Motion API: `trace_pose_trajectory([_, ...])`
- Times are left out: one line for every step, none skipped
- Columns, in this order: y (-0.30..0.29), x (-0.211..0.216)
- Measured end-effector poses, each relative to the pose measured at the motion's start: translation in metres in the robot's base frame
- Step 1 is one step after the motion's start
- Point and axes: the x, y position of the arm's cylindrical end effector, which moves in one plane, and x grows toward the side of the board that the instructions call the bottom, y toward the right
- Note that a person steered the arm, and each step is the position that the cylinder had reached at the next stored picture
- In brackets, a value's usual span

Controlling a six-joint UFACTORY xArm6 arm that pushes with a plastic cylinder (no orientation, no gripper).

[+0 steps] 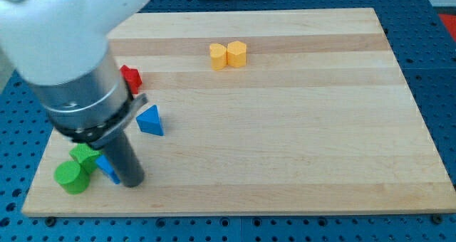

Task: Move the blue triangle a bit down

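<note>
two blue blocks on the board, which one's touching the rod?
The lower blue block, partly hidden behind my tip beside the green blocks. The blue triangle sits apart, further up the view.

Two yellow blocks (228, 55) touch near the wooden board's (285, 142) top edge. Red block (131, 77) at left. Two green blocks (77, 169) and a second blue block (108, 168) at bottom-left.

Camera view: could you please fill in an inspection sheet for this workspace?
Surface: wooden board on a blue perforated base.
Job's things: blue triangle, at the view's left, free-standing.
Clutter: two yellow blocks touching near the view's top; red block; two green blocks and another blue block at bottom left.
Grippers: none; my tip sits below the blue triangle, beside the other blue block.
Cables: nothing seen.
Surroundings: a red surface and a pale grey area seen beyond the base at the top right.
</note>
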Motion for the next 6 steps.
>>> trace_pose_trajectory([-0.011, 0.003])
trace_pose_trajectory([0.039, -0.003])
trace_pose_trajectory([0.056, -0.016])
trace_pose_trajectory([0.053, -0.023])
trace_pose_trajectory([0.083, -0.048])
trace_pose_trajectory([0.120, -0.084])
